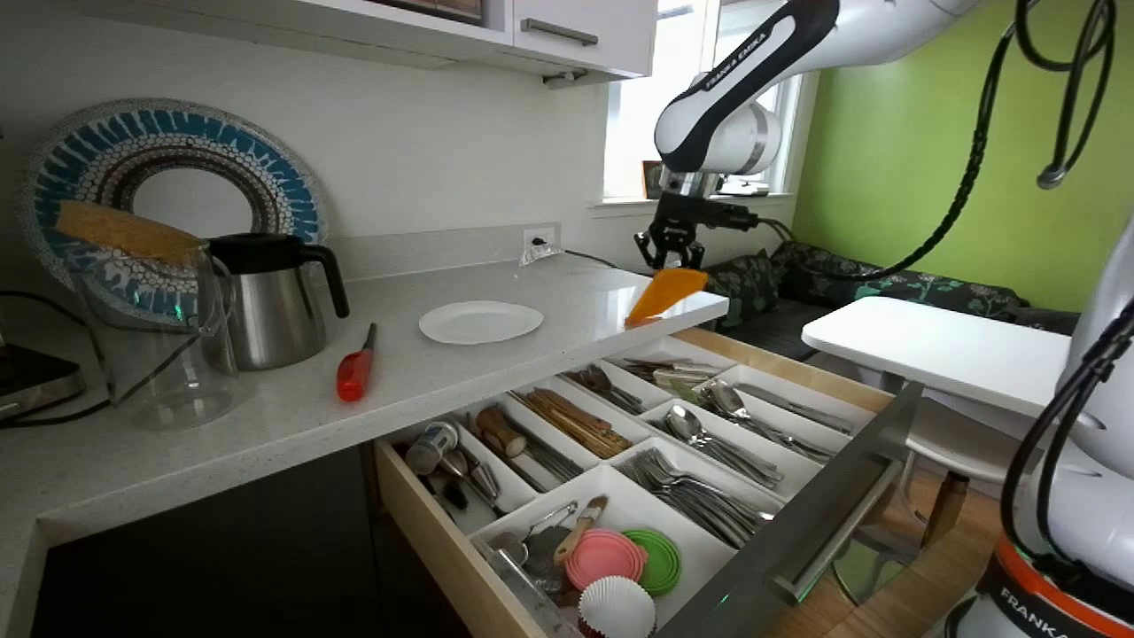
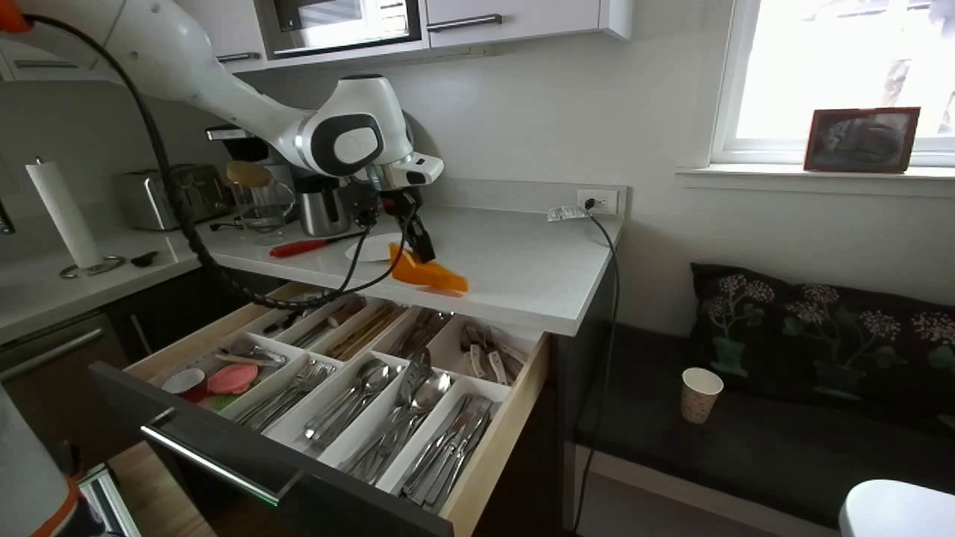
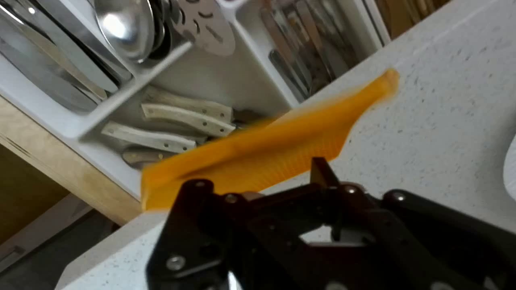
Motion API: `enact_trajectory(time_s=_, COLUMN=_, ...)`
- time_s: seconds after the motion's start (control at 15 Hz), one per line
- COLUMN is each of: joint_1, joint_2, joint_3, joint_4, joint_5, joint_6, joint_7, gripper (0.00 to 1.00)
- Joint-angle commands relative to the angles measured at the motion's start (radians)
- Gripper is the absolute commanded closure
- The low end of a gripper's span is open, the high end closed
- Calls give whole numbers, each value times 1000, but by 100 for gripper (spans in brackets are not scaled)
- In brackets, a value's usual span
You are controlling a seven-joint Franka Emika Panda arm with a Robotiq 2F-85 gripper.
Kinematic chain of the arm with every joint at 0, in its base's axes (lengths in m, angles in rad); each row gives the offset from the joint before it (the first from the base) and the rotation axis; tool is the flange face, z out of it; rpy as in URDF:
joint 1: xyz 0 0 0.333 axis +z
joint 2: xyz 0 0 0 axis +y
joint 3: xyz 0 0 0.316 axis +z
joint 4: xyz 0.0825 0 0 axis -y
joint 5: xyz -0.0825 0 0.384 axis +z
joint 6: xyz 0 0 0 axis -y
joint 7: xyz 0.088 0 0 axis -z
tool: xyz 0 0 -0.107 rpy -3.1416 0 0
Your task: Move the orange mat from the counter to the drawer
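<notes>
The orange mat [image 1: 669, 290] is bent and tilted up at the front edge of the white counter [image 1: 571, 297], beside the open drawer [image 1: 788, 366]. In the wrist view the mat [image 3: 258, 149] is curled and partly blurred, reaching across the counter edge over the drawer's knife compartment. My gripper [image 1: 671, 259] is just above the mat, pointing down, and looks shut on it; the pinch itself is partly hidden. The gripper [image 2: 427, 257] and mat [image 2: 429, 274] also show in an exterior view, with the mat low over the counter. The gripper [image 3: 316, 183] fills the lower wrist view.
A white plate [image 1: 481, 322], a red lighter [image 1: 356, 374] and a steel jug [image 1: 276, 306] stand along the counter. The drawer holds cutlery in white compartments, with a pink round item [image 1: 605, 556] and a green one [image 1: 657, 563]. Upper cabinets [image 2: 515, 22] hang above.
</notes>
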Motion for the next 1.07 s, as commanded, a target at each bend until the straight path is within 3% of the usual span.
enact_trajectory(time_s=0.0, joint_1=-42, joint_2=-182, joint_3=18, joint_4=-137, joint_5=132, joint_6=-154, joint_7=-189, gripper=100)
enact_trajectory(time_s=0.27, joint_1=-51, joint_2=-298, joint_3=10, joint_4=-187, joint_5=149, joint_6=-367, joint_7=-299, gripper=100)
enact_trajectory(time_s=0.53, joint_1=-56, joint_2=-313, joint_3=23, joint_4=-207, joint_5=128, joint_6=-385, joint_7=-268, gripper=100)
enact_trajectory(time_s=0.6, joint_1=-55, joint_2=-302, joint_3=29, joint_4=-213, joint_5=124, joint_6=-367, joint_7=-260, gripper=92)
enact_trajectory(time_s=0.67, joint_1=-54, joint_2=-293, joint_3=35, joint_4=-223, joint_5=120, joint_6=-332, joint_7=-263, gripper=74)
enact_trajectory(time_s=0.8, joint_1=-51, joint_2=-287, joint_3=47, joint_4=-268, joint_5=117, joint_6=-175, joint_7=-275, gripper=60)
enact_trajectory(time_s=1.0, joint_1=-72, joint_2=-261, joint_3=19, joint_4=-244, joint_5=129, joint_6=-113, joint_7=-287, gripper=38)
